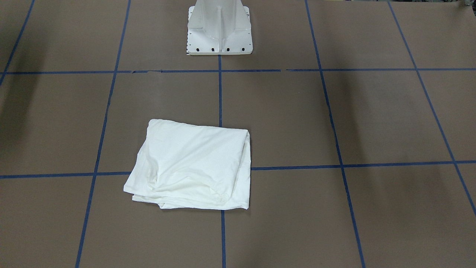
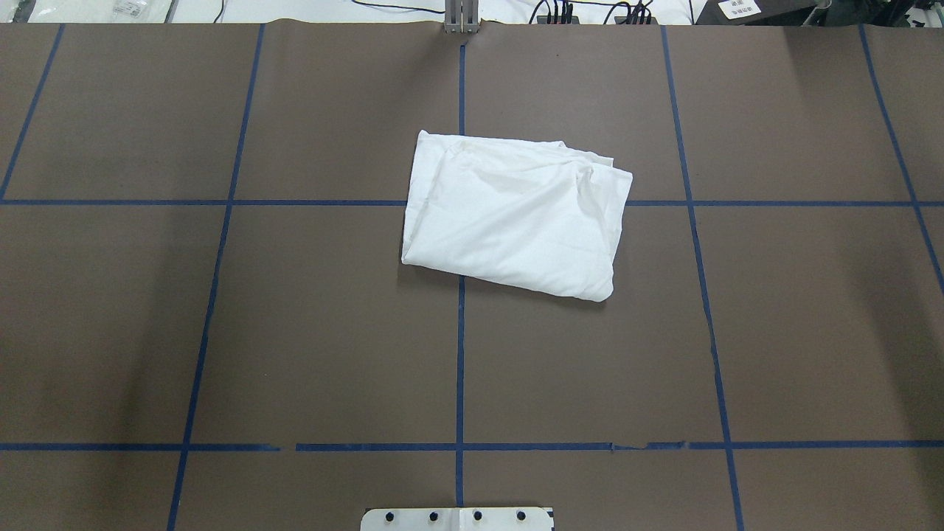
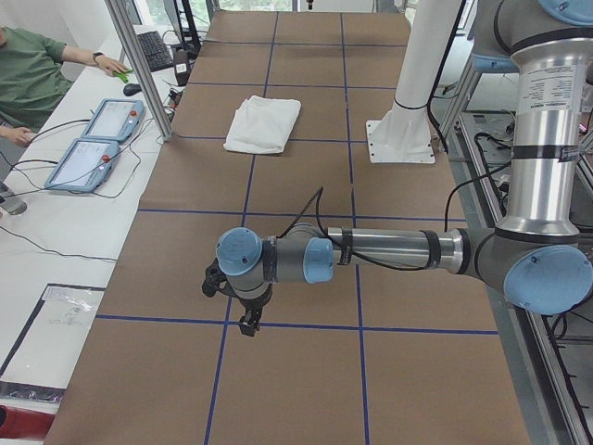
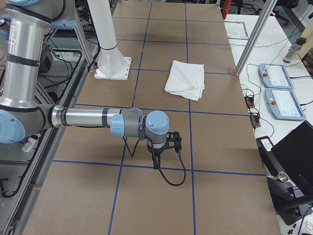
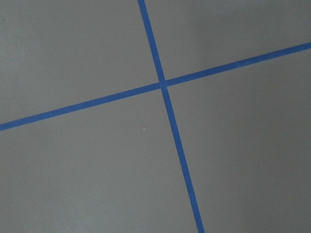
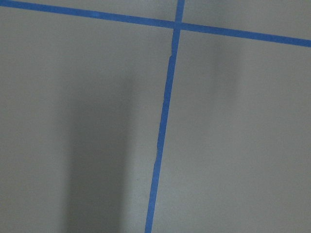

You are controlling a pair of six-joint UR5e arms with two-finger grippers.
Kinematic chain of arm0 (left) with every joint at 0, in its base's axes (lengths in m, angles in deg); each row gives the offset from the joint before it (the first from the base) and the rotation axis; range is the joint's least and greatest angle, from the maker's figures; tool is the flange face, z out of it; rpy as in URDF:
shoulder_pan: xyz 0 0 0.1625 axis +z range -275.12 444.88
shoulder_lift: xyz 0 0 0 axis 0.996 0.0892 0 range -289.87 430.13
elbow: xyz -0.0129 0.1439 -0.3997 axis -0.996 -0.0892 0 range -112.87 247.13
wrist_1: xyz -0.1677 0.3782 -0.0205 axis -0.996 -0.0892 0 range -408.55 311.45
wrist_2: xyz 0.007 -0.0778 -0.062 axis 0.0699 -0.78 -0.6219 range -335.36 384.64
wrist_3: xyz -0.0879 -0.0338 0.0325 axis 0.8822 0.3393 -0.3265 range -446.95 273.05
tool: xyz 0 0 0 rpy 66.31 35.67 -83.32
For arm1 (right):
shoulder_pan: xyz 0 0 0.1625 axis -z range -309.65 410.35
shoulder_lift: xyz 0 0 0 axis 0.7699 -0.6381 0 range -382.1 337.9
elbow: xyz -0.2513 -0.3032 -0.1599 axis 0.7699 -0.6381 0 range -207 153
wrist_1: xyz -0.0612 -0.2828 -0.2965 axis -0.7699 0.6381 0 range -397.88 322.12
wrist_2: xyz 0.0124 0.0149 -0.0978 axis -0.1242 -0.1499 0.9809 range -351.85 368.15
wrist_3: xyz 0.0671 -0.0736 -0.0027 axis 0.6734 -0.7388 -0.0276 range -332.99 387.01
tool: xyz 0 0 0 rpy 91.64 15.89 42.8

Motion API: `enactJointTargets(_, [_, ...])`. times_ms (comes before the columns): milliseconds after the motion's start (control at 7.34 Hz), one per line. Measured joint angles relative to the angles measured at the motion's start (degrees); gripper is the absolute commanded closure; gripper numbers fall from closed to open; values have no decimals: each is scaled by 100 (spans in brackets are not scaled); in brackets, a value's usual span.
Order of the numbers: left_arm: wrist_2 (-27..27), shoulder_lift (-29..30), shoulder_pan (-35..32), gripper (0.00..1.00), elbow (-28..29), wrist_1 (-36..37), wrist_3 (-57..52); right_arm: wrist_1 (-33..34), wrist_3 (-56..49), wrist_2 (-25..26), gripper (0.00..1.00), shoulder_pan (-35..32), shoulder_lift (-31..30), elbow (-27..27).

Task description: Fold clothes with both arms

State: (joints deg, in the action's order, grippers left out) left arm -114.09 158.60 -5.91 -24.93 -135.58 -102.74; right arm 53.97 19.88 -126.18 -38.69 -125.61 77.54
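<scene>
The white T-shirt lies folded into a rough rectangle near the middle of the brown table; no printed text shows. It also shows in the overhead view and in both side views. The left gripper hangs over the table's left end, far from the shirt. The right gripper hangs over the right end, also far from it. Both grippers show only in the side views, so I cannot tell whether they are open or shut. Both wrist views show only bare table and blue tape lines.
The white pedestal base stands at the robot's side of the table, also in the overhead view. Blue tape lines grid the table. Teach pendants and an operator are beyond the far edge.
</scene>
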Motion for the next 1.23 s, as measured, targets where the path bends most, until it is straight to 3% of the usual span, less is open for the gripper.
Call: enactJointTargets(1226, [47, -13, -8, 0, -61, -7, 391, -9, 9, 11, 0, 0, -40, 80])
